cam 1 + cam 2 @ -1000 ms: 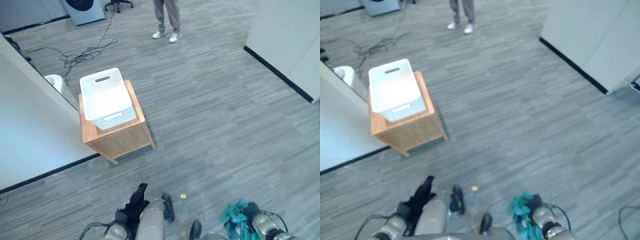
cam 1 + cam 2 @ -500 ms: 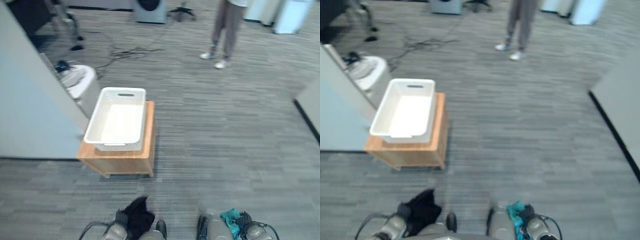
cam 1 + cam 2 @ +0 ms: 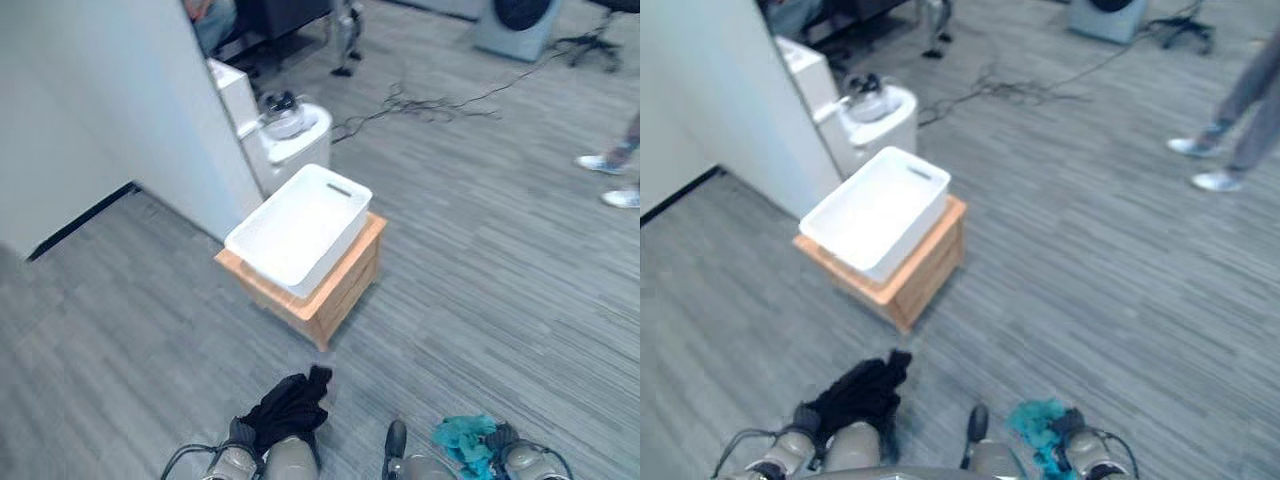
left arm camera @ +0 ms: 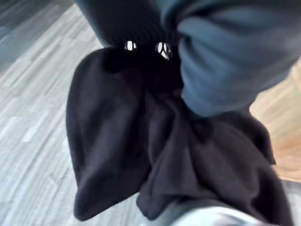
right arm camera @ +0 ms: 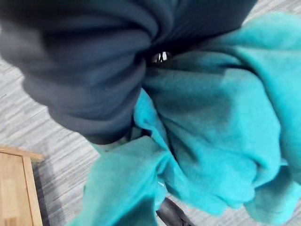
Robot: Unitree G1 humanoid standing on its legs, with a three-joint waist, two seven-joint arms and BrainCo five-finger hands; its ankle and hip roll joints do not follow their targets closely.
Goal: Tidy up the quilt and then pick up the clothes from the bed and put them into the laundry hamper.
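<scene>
A white laundry hamper stands empty on a low wooden stand ahead of me, slightly to the left. At the bottom of the eye views my left hand carries a black garment, which bunches up out of its grip. In the left wrist view the black garment hangs in folds past the dark cover. My right hand holds a teal garment low on the right. The teal garment wraps round that hand in its wrist view. Both hands are well short of the hamper.
A white partition wall runs along the left, with a white toilet just behind the hamper. Cables lie on the grey floor beyond. A person's shoes show at the right edge.
The camera has swung, so the whole picture has shifted: the hamper now sits at an angle near the middle and the wall covers the left. Both hands keep their garments.
</scene>
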